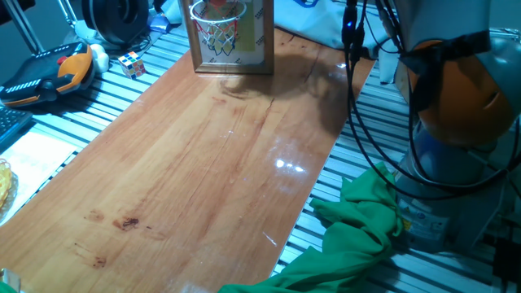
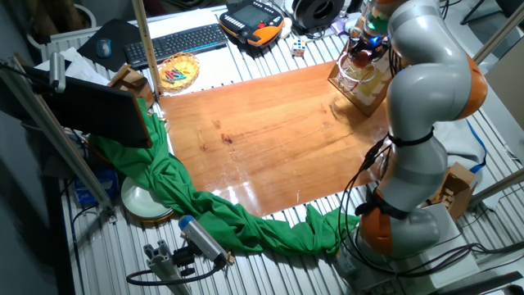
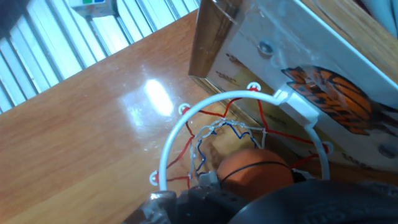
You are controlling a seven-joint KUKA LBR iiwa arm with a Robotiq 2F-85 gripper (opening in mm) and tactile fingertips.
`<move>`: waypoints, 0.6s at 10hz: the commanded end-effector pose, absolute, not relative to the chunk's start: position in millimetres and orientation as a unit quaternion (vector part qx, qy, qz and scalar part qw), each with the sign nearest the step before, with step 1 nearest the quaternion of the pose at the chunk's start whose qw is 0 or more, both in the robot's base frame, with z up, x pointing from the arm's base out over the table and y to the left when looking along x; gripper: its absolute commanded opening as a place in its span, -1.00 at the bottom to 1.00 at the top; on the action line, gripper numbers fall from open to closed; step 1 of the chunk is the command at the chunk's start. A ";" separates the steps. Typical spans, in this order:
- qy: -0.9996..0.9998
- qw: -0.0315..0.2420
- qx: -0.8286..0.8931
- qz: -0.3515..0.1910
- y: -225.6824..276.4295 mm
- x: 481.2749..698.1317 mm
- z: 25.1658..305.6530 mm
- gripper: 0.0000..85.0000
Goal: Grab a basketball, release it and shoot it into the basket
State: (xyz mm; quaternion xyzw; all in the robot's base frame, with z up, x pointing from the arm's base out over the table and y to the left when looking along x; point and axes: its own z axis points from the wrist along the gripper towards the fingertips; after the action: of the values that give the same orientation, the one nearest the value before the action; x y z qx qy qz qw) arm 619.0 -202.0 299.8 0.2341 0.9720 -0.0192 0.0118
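Observation:
The basket [image 1: 228,37] stands upright at the far end of the wooden board, its hoop [image 3: 242,118] a pale rim with red and white net strings on a wood-framed backboard [image 3: 311,68]. In the hand view I look down into the hoop from just above. The orange basketball [image 3: 255,173] with dark seams sits at the tips of my gripper [image 3: 249,194], inside the rim's outline, and the gripper looks shut on it. From the one fixed view the ball [image 1: 218,3] shows just above the rim. From the other fixed view my gripper [image 2: 366,45] hangs over the basket [image 2: 360,78].
A multicoloured puzzle cube [image 1: 132,63] lies on the slatted table left of the basket. A black-and-orange pendant [image 1: 49,73] sits further left. Green cloth [image 1: 358,236] drapes off the board's near right edge beside the arm's base [image 1: 456,122]. A keyboard [image 2: 176,41] and a small basket [image 2: 178,72] lie beyond the board.

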 end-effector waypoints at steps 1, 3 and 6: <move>0.972 0.013 0.236 -0.018 -202.2 618.9 299.8 -0.11; 0.971 0.018 0.239 -0.017 -202.3 618.4 300.3 0.34; 0.970 0.028 0.243 -0.018 -201.4 616.8 301.8 0.74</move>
State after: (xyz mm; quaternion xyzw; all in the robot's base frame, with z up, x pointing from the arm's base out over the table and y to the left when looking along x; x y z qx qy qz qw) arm 616.8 -201.3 301.8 0.2427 0.9696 -0.0177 0.0277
